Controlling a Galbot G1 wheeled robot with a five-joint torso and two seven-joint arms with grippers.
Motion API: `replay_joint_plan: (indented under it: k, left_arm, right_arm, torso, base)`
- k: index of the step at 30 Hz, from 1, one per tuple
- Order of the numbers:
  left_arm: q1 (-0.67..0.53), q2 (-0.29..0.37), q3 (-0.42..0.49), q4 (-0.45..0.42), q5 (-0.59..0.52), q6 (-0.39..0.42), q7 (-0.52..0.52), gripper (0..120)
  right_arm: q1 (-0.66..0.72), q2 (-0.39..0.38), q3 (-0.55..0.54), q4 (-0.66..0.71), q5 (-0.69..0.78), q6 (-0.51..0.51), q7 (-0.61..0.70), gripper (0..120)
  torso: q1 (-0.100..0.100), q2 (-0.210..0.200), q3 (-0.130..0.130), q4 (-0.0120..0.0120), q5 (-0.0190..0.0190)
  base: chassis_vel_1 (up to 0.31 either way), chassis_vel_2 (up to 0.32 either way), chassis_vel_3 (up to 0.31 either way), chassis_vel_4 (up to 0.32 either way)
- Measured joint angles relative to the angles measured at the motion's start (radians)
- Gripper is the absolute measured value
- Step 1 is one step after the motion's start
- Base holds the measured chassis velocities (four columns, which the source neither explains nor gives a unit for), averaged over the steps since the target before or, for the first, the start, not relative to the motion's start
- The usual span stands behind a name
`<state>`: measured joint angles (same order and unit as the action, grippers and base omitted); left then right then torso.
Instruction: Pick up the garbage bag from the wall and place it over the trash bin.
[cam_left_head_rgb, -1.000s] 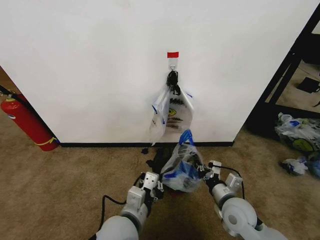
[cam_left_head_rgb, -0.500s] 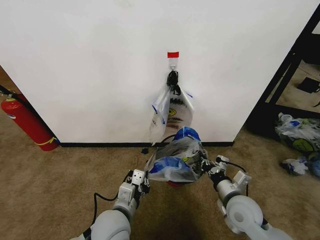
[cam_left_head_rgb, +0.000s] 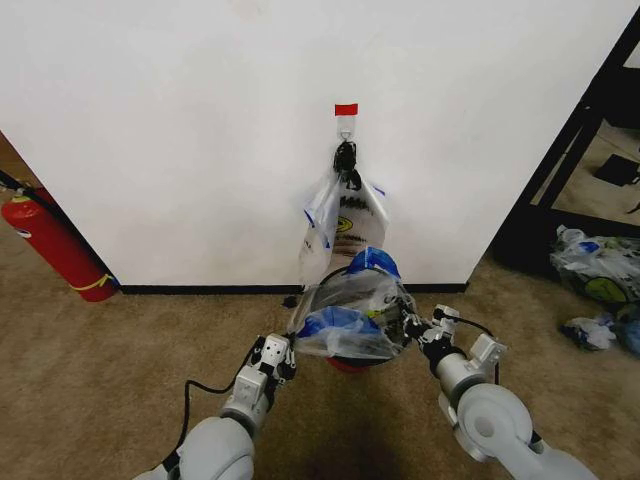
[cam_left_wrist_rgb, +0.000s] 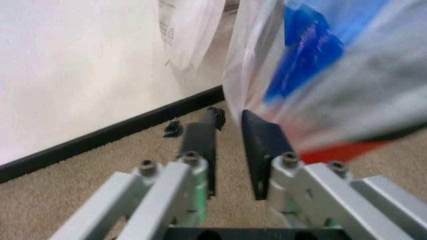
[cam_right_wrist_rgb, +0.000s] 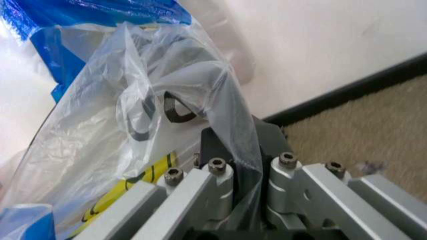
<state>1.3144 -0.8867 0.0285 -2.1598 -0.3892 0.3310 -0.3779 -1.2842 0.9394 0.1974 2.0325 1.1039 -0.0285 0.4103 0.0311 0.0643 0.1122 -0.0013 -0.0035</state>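
Since a second ago I have spread the garbage bag (cam_left_head_rgb: 352, 320) wider and lifted it, so it now drapes across the top of the trash bin (cam_left_head_rgb: 345, 362), whose red base peeks out beneath the plastic. From my head, my left tool (cam_left_head_rgb: 284, 350) sits at the bag's left edge and my right tool (cam_left_head_rgb: 417, 327) at its right edge, both low over the carpet, in front of the wall (cam_left_head_rgb: 180, 140) where the hook under its red tape (cam_left_head_rgb: 345, 109) carries more smiley bags (cam_left_head_rgb: 340, 225); a red fire extinguisher (cam_left_head_rgb: 52, 243) stands far left. At my left wrist, the left tool (cam_left_wrist_rgb: 229, 145) stands released, its dark fingers (cam_left_wrist_rgb: 199, 150) parted with carpet visible between them, and the bag (cam_left_wrist_rgb: 333, 75) hangs just beside the far finger, touching or nearly so; I cannot tell which. At my right wrist, the right tool (cam_right_wrist_rgb: 241, 165) is clenched on the garbage bag (cam_right_wrist_rgb: 133, 135), a fold of clear plastic pinched between its fingers, blue handle and yellow print alongside
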Motion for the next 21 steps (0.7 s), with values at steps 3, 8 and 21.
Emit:
replay_joint_plan:
  k: [3,8,21]
  left_arm:
    - [0.019,0.010,-0.012,-0.016,0.001,-0.010,0.012,26]
    - [0.073,0.035,-0.056,-0.089,-0.002,-0.069,0.065,49]
    - [-0.051,0.032,-0.043,0.033,0.072,-0.315,0.324,96]
  right_arm:
    - [0.004,0.004,0.000,-0.013,-0.019,0.011,-0.006,1]
    - [0.005,0.024,-0.009,-0.052,-0.092,0.043,-0.030,1]
    - [-0.081,-0.058,-0.050,-0.061,-0.252,0.070,-0.355,1]
  torso:
    - [0.000,0.000,0.000,-0.0001,0.0001]
    - [0.000,0.000,0.000,0.0001,0.0001]
    - [0.000,0.000,0.000,0.0000,0.0000]
  base:
    - [0.000,0.000,0.000,0.000]
    - [0.000,0.000,0.000,0.000]
    - [0.000,0.000,0.000,0.000]
